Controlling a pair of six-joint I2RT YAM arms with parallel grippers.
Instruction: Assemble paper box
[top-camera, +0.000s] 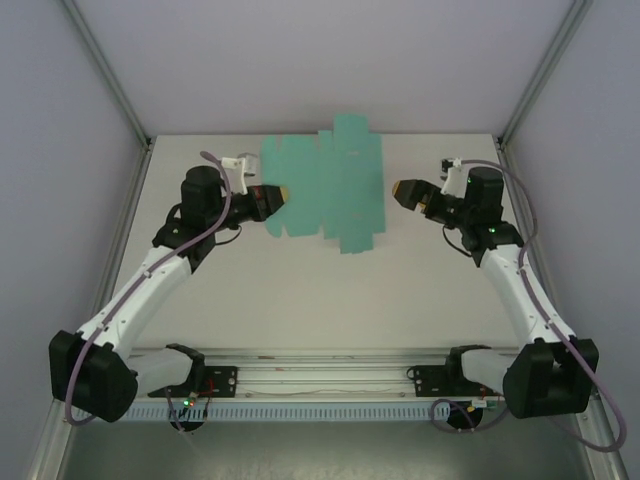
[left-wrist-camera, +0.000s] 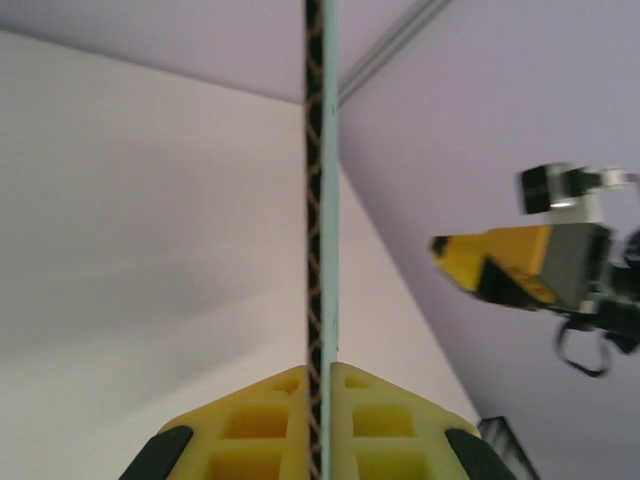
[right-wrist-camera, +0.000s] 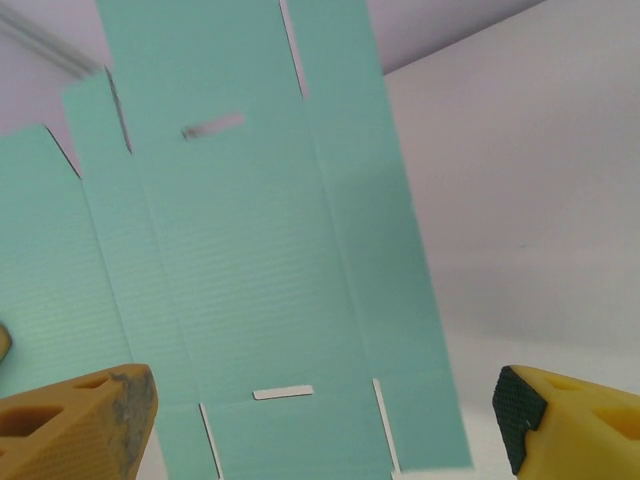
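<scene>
Card in teal-green, the paper box (top-camera: 330, 185), is seen as one flat cut-out sheet, not folded yet. In the top view it sits in the upper middle of the frame, above the pale table (top-camera: 330, 300). It looks lifted off the table, though that cannot be told for sure.

The left edge of the sheet is pinched by the left end effector (top-camera: 283, 193). In the left wrist view the sheet is seen as a thin line, edge-on, squeezed tight between the two yellow fingers (left-wrist-camera: 260, 430) at the bottom of the frame.

The right end effector (top-camera: 400, 190) is spread wide and nothing is held in it. In the top view it is found just to the right of the sheet's right edge, pointing at it, with a small gap between. In the right wrist view the flat face of the sheet is seen ahead, between the two spread fingers. The long side of the sheet runs from the bottom of that frame to the top.

The free right edge is closer to the right arm, so that arm is judged better placed for the next grab or fold.

Counted: one sheet, two end effectors and two small slots in the sheet.
</scene>
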